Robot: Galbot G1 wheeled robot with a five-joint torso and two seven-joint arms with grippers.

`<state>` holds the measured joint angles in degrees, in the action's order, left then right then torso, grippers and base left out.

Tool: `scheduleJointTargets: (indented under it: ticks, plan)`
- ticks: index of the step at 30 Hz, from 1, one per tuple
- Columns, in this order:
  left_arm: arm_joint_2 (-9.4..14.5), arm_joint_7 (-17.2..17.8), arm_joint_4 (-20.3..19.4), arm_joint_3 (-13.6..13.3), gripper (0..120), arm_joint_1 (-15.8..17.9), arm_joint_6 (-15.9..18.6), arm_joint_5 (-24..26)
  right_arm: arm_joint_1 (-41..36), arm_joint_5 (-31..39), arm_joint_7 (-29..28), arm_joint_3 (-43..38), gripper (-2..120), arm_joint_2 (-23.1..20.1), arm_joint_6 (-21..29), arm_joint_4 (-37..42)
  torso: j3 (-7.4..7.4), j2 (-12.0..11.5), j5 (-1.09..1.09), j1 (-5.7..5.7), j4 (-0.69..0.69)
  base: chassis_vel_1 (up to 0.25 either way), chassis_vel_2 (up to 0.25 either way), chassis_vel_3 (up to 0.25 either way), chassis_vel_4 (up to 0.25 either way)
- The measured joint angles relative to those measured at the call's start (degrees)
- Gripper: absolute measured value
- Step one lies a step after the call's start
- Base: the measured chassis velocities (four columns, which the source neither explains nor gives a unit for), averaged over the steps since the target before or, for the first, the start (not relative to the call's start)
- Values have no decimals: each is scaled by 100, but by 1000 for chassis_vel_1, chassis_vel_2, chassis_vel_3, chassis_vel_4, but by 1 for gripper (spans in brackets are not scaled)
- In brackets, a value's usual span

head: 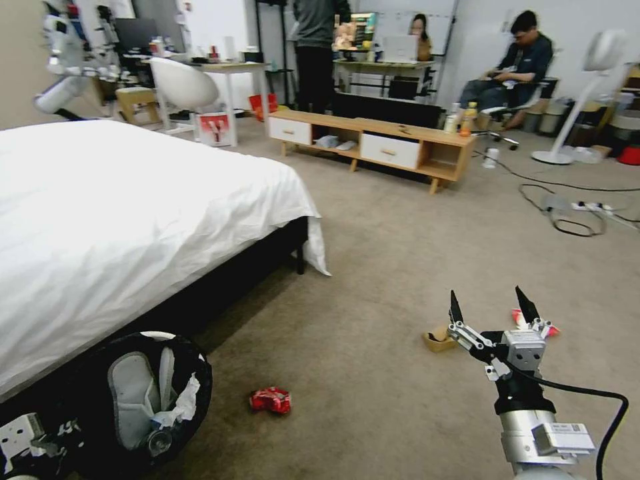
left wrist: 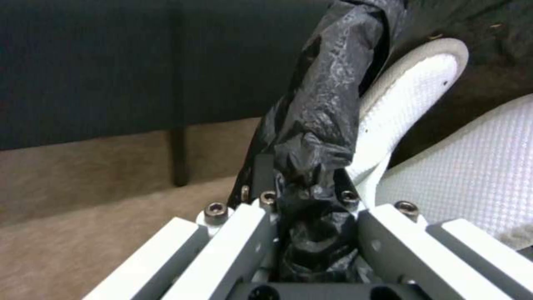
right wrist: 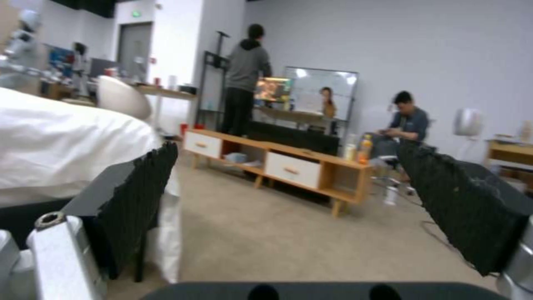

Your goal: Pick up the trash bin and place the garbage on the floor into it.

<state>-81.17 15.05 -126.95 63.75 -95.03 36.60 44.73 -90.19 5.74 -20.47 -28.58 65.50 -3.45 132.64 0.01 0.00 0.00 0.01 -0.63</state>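
The trash bin (head: pixel 143 400) hangs tilted at the lower left by the bed, its black bag (left wrist: pixel 327 104) over the rim. Inside lie a grey flap (head: pixel 133 390), white tissues and a clear bottle. My left gripper (left wrist: pixel 305 187) is shut on the bagged rim. On the floor (head: pixel 400 253) lie pieces of garbage: a crushed red can (head: pixel 271 400), tan cardboard (head: pixel 439 339) and a red-and-white packet (head: pixel 548 328), partly hidden behind my right gripper (head: pixel 492 310). That gripper is held above the carpet at the lower right, open, with nothing between its fingers (right wrist: pixel 144 183).
The white-sheeted bed (head: pixel 120 220) fills the left side, its dark frame beside the bin. A low wooden bench (head: pixel 373 143) with upright drink bottles (head: pixel 460 120) stands across the room. Cables and a power strip (head: pixel 573 210) lie at the right, near a standing fan (head: pixel 573 100).
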Motion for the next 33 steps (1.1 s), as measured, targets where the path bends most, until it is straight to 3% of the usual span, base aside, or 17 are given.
scheduleJointTargets:
  ticks: [23,27,33]
  plan:
    - [-34,-114,-24,-59,1,-131,47,-159,-16,-18,168,-87,100,9,-212,-60,0,0,0,0,4,105,106,105,103]
    - [-46,-152,-24,-74,1,-138,35,-217,-50,-25,169,-90,100,2,-221,-66,0,0,-1,0,-3,56,46,31,42]
    - [-29,-160,-37,-72,1,-151,33,-219,-81,-29,166,-98,100,8,-241,-68,0,0,0,0,0,0,0,0,0]
